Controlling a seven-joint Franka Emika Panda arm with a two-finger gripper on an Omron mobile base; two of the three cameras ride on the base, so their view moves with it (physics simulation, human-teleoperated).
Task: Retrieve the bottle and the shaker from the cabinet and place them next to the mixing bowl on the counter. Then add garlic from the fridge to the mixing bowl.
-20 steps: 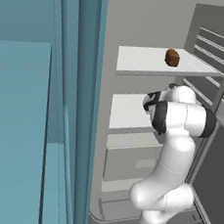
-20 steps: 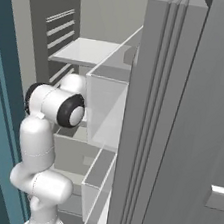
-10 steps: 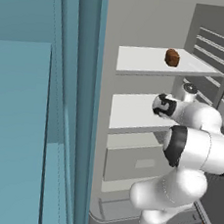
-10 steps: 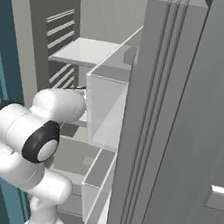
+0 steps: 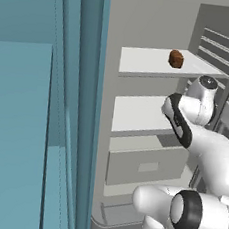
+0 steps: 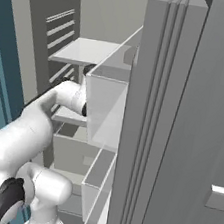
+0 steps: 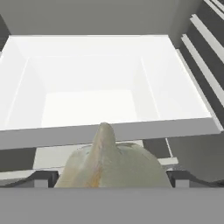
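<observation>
A pale garlic bulb [image 7: 111, 162] with a pointed tip fills the gap between my gripper's [image 7: 113, 179] two dark fingertips [image 7: 43, 178], which press on it from both sides. Below it lies a white fridge shelf [image 7: 26, 87]. My arm reaches into the open fridge [image 5: 136, 114] at the height of its middle shelf. The hand itself is hidden behind my wrist in the left base view. The bottle, the shaker, the cabinet, the mixing bowl and the counter are out of view.
A small brown item [image 5: 176, 58] sits on the top fridge shelf. A grey drawer [image 5: 141, 165] lies below the middle shelf. A teal panel stands at my left. The grey door with clear bins [image 6: 104, 113] crowds my right.
My arm has folded down, its elbow dropping low in front of the base. The wrist has shifted towards the right side of the fridge. The jaws have kept the same width.
</observation>
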